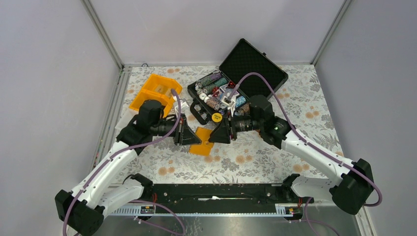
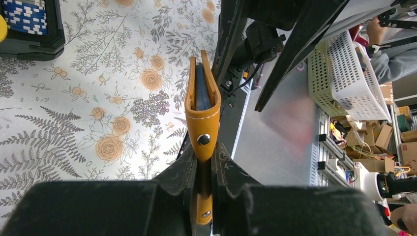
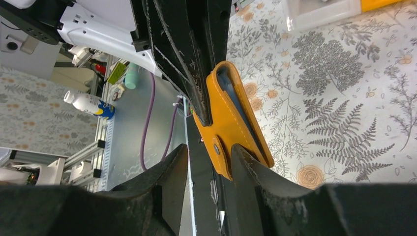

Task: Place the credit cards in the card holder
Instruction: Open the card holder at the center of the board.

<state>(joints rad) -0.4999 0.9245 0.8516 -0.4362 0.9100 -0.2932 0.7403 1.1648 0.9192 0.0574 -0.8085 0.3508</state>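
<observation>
The orange card holder (image 1: pixel 202 140) is held off the floral table between my two grippers. My left gripper (image 1: pixel 189 133) is shut on its snap end; in the left wrist view the fingers (image 2: pixel 184 169) clamp it just below the snap dot (image 2: pixel 203 139). The holder (image 2: pixel 202 105) is folded, with a pale blue-grey edge (image 2: pixel 201 91) showing inside; I cannot tell whether that is a card or a pocket. My right gripper (image 1: pixel 217 133) is open, its jaws (image 3: pixel 209 152) straddling the holder's near corner (image 3: pixel 231 123). No loose credit cards are in view.
An open black case (image 1: pixel 253 61) with poker chips (image 1: pixel 214 91) stands behind the grippers. A big orange compartment bin (image 1: pixel 155 91) sits at back left with a white tray (image 3: pixel 319 10) beside it. A yellow chip (image 1: pixel 217 117) lies by the case.
</observation>
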